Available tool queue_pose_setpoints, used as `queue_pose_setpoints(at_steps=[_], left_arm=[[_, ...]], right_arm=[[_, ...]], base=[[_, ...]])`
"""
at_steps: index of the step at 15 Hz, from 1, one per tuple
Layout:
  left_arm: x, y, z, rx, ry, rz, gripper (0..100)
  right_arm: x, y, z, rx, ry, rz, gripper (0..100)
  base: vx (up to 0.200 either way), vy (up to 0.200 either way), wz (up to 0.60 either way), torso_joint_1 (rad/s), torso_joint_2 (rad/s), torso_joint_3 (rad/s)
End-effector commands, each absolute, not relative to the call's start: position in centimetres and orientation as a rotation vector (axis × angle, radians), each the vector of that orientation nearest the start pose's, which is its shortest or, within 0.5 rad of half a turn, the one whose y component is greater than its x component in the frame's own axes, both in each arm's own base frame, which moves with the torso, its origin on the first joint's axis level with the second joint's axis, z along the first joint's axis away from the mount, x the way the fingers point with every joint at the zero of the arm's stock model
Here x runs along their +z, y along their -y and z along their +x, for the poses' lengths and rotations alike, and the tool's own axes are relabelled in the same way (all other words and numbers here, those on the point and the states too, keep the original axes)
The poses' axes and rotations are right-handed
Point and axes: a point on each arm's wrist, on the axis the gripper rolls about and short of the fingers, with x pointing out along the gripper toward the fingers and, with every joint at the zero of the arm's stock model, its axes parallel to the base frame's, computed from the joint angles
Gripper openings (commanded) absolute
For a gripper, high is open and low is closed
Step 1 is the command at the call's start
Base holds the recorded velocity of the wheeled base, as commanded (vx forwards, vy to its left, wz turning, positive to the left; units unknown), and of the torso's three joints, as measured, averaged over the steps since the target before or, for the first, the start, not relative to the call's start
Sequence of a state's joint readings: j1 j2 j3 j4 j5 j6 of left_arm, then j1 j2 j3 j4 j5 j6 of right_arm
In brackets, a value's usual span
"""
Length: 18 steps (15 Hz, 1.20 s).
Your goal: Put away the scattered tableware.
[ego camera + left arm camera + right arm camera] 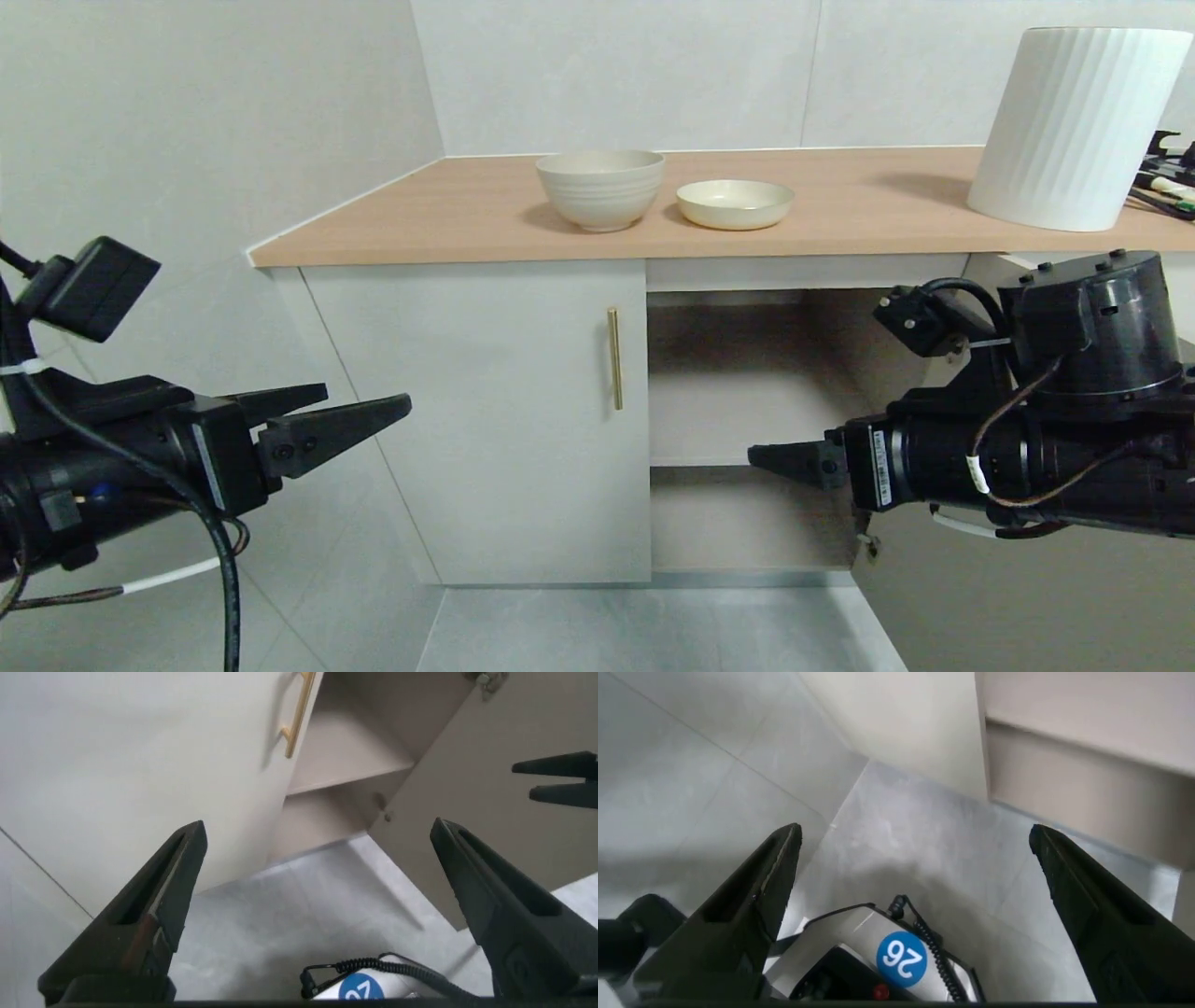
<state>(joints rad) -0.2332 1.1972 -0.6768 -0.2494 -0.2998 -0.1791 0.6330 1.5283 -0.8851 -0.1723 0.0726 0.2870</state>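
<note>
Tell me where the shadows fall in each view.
Head view: bowl and dish throw soft shadows leftward on the counter; the open cupboard is dim inside. Left wrist view: its shelf is shaded. Right wrist view: faint shadow on the floor.

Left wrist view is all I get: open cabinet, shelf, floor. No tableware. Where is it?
Observer: Up on the countertop above the cabinet: a deep bowl and a shallow dish.
Operator: Touching each other?
Observer: No, side by side with a narrow gap. The dish is on the robot's right of the bowl.
Operator: Right tool holding anything?
Observer: No. The right tool is open and empty, low in front of the open compartment.
</note>
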Motion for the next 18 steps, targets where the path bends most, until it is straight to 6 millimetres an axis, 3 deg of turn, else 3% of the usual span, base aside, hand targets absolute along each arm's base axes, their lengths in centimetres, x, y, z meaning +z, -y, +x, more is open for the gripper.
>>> queue_pose_setpoints(at_steps=[1,10,18], left_arm=[[22.8,4.8,17.4,-0.501,-0.335,-0.184,100],[22.8,4.8,17.4,-0.499,-0.336,-0.186,100],[23.5,4.8,17.2,-0.499,-0.313,-0.186,100]], right_arm=[[21.1,-15.6,21.0,0.620,-0.547,0.140,100],[20.4,-15.2,20.4,0.635,-0.572,0.136,100],[20.5,-14.9,19.8,0.699,-0.571,0.143,100]], base=[[0.200,0.000,0.00,0.002,0.00,0.012],[0.200,0.000,0.00,0.005,0.00,0.002],[0.000,0.000,0.00,0.000,0.00,0.000]])
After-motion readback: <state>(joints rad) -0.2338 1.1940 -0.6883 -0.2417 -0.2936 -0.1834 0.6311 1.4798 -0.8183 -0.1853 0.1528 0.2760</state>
